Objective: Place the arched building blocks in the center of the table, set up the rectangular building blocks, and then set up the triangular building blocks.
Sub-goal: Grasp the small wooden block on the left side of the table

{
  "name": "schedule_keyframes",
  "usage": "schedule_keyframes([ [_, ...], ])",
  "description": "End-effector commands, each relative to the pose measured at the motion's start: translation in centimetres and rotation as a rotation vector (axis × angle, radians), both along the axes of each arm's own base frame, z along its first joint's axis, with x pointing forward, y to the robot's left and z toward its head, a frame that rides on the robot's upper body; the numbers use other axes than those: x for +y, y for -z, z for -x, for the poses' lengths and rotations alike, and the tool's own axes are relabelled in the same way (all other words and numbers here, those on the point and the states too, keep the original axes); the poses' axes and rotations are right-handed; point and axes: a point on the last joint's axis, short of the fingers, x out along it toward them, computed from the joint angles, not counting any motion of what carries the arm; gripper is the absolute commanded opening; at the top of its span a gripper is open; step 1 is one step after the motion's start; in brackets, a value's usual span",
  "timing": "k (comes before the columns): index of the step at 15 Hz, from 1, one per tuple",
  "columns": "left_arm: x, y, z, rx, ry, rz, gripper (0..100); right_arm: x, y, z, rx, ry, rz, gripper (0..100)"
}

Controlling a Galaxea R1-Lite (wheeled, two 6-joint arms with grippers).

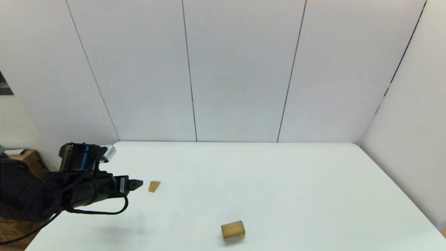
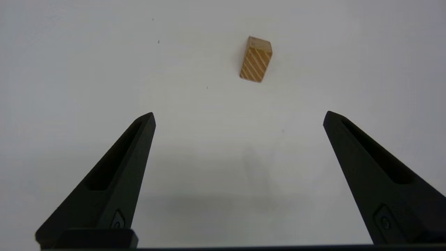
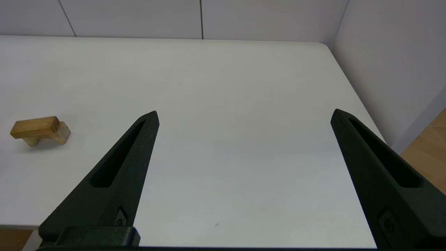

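The small triangular wedge (image 1: pixel 154 186) lies on the white table (image 1: pixel 278 181) at the left, and the left wrist view shows its striped grain (image 2: pixel 256 59). My left gripper (image 1: pixel 137 183) hovers just left of it, open (image 2: pixel 238 113) and empty, with the wedge beyond the fingertips. Near the table's front middle stands the arched block (image 1: pixel 232 233), hollow side down. In the right wrist view the darker rectangular slab (image 3: pixel 33 126) appears to lie flat on top of the arched block (image 3: pixel 64 133). My right gripper (image 3: pixel 245 113) is open and empty at the front right, out of the head view.
White panel walls close the back and right side of the table. A cardboard box (image 1: pixel 29 160) sits off the table's left edge. Wooden floor (image 3: pixel 428 146) shows past the right edge.
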Motion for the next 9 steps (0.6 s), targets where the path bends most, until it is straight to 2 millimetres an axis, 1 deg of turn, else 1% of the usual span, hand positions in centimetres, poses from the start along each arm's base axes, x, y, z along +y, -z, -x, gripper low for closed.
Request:
schedule_keyframes([
  [1,-0.3,3.8,-3.4,0.052,0.036,-0.023,100,0.0,0.0,0.0,0.001,0.000,0.001,100],
  [4,-1.4,4.7,-4.8,0.052,0.079,-0.029,100,0.0,0.0,0.0,-0.001,0.000,0.001,100],
  [8,-2.5,5.5,-5.1,0.065,0.163,-0.022,100,0.0,0.0,0.0,-0.001,0.000,0.001,100],
  [9,-2.7,6.3,-5.1,0.083,0.168,-0.020,100,0.0,0.0,0.0,-0.001,0.000,0.001,100],
])
